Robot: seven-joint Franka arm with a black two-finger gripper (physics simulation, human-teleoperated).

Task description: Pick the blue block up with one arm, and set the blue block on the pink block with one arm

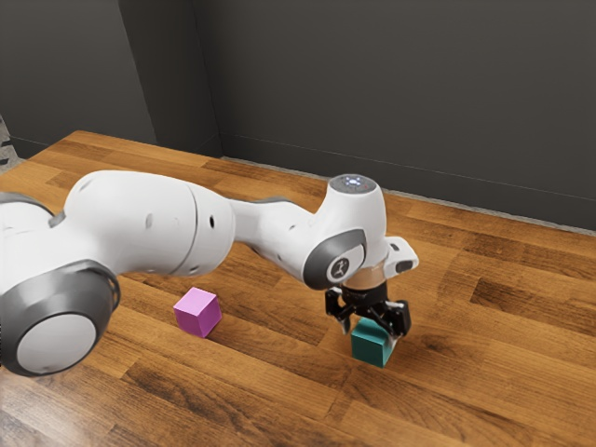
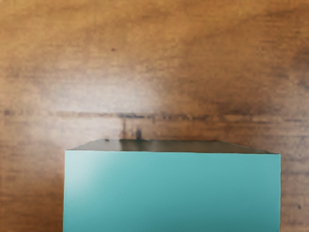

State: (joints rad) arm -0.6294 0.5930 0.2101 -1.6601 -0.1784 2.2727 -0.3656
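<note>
Teal-blue and sharp-edged, the blue block (image 1: 372, 346) sits on the wooden worktop (image 1: 484, 307) at the exterior view's lower centre-right, with our gripper (image 1: 371, 327) spread open astride its top. We judge it light, rigid and smooth-faced, best pinched squarely on two opposite flat sides. The pink block (image 1: 197, 311) waits well apart, left of centre.
</note>
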